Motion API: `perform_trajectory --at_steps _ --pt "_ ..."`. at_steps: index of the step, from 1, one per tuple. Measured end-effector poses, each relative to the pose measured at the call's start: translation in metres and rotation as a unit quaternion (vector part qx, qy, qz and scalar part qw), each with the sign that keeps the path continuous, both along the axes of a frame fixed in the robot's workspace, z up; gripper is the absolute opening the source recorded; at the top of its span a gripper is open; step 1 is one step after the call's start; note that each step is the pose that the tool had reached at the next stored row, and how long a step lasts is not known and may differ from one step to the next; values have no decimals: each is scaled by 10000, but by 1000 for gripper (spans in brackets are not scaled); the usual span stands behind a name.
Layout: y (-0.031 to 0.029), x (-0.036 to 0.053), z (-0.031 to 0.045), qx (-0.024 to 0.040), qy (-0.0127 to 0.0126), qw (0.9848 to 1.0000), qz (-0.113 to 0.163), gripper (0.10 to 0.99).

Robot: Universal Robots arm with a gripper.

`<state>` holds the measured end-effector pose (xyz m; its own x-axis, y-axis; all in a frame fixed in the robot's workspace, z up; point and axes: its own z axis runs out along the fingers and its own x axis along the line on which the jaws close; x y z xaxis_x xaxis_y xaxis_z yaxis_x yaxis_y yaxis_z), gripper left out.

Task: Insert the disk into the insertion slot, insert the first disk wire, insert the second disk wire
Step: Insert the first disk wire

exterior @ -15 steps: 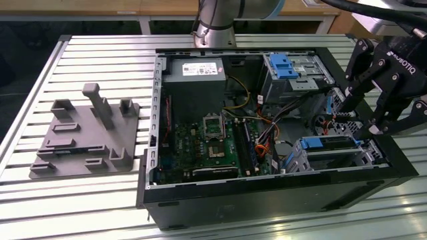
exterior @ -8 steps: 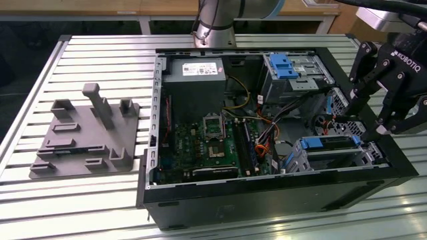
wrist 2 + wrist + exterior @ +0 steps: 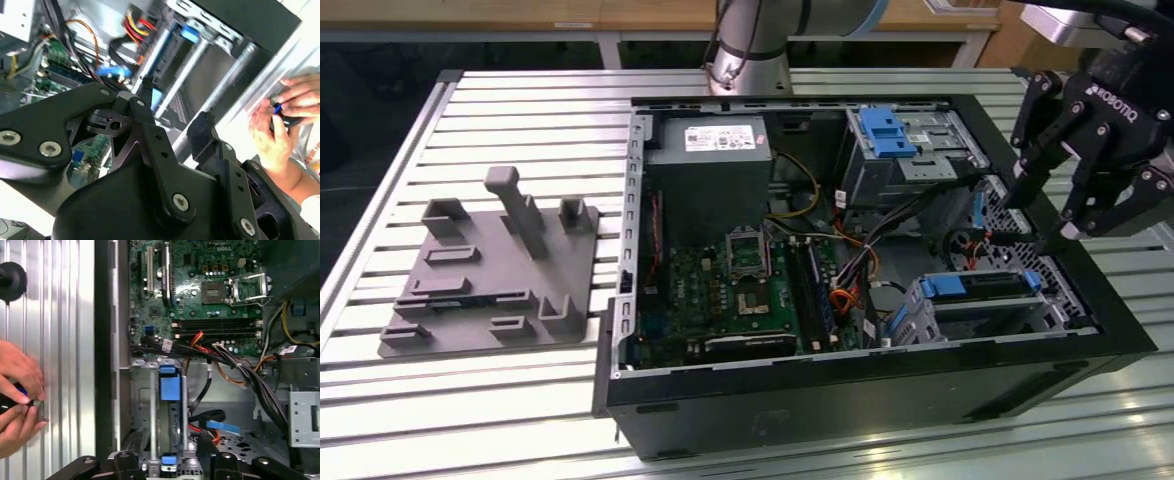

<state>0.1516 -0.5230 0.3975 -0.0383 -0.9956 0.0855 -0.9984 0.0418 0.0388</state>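
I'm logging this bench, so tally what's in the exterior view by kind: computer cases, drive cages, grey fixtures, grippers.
Computer case: 1
Drive cages: 2, tall cage and low cage
Grey fixture: 1
Gripper: 1
Total: 5

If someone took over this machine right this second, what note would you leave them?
Claw: open, empty, hanging above the case's edge on the exterior view's right.
Disk: lying in the insertion slot, blue handle end showing.
Done: disk appears inserted.
Left: the two disk wires. A blue cable lies beside the slot; I cannot tell whether either is plugged in.
Note: a person's hands are on the table beside the case.
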Motion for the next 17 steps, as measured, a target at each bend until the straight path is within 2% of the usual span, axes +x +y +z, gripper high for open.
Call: perform_trajectory --at_steps 5,6,11,14,17 --pt "219 48 -62 -15 0 10000 0 557" --pt "241 60 -70 -48 1 10000 0 557" --pt "320 118 -93 -295 7 9996 0 557" --pt "393 195 -142 -320 7 9995 -1 557" --pt "419 257 -197 -324 7 9995 0 557"
